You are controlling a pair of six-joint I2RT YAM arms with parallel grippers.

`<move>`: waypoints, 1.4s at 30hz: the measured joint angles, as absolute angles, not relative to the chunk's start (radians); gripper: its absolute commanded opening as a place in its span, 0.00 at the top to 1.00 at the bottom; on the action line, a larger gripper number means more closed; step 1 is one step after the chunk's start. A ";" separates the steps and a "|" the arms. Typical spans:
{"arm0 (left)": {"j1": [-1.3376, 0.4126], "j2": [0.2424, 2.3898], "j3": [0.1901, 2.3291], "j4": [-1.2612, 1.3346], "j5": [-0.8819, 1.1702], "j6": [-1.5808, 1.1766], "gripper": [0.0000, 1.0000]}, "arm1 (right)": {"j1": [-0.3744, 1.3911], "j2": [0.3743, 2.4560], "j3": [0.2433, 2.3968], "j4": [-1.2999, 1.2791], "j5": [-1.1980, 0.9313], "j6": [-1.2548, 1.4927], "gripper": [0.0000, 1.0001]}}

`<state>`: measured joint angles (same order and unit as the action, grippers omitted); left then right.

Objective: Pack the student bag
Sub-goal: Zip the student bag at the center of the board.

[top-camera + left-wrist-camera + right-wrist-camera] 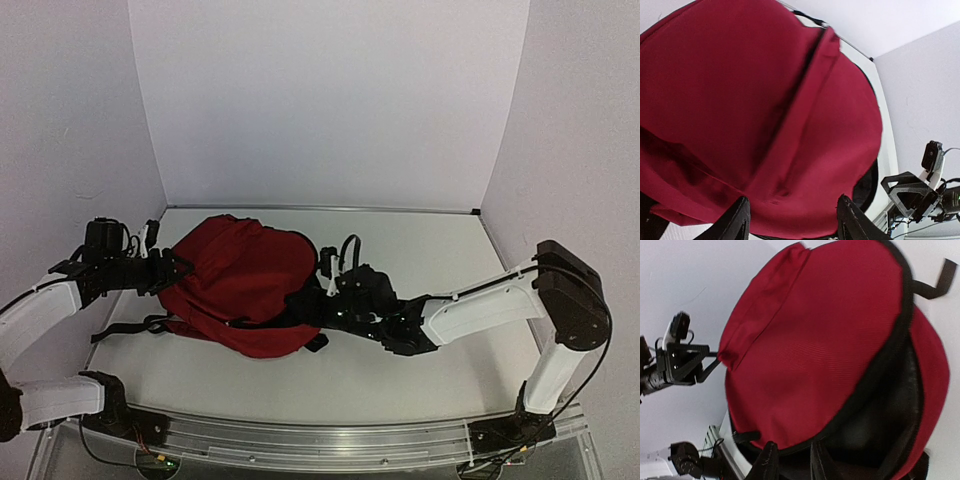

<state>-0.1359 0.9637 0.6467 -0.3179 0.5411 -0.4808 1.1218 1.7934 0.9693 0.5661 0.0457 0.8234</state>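
Bag-opening step: student bag (240, 285) is laid on worktop (420, 240). Left tool (792, 200) is spread wide, nothing clamped. Right tool (791, 447) is narrowly parted at zip rim (890, 355); grip cannot be told. Next, the rim probably needs lifting.

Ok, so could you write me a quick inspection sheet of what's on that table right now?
Surface: white table, metal rail along the near edge.
Job's things: student bag, dark red, lying down, its opening showing a dark inside.
Clutter: nothing seen.
Grippers: left gripper open at the bag's left end; right gripper at the bag's black rim, jaws slightly apart, grip unclear.
Cables: black cable along the right arm.
Surroundings: white walls on three sides.
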 measured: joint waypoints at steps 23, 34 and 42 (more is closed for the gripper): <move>-0.354 0.950 0.540 -0.366 0.460 -0.945 0.27 | 1.148 2.025 1.211 0.511 -0.242 1.141 0.61; -0.355 1.012 0.495 -0.310 0.442 -0.965 0.68 | 1.148 2.103 1.261 0.536 -0.233 1.224 0.63; -0.357 1.029 0.494 -0.265 0.442 -0.966 0.92 | 1.148 2.148 1.308 0.547 -0.234 1.235 0.66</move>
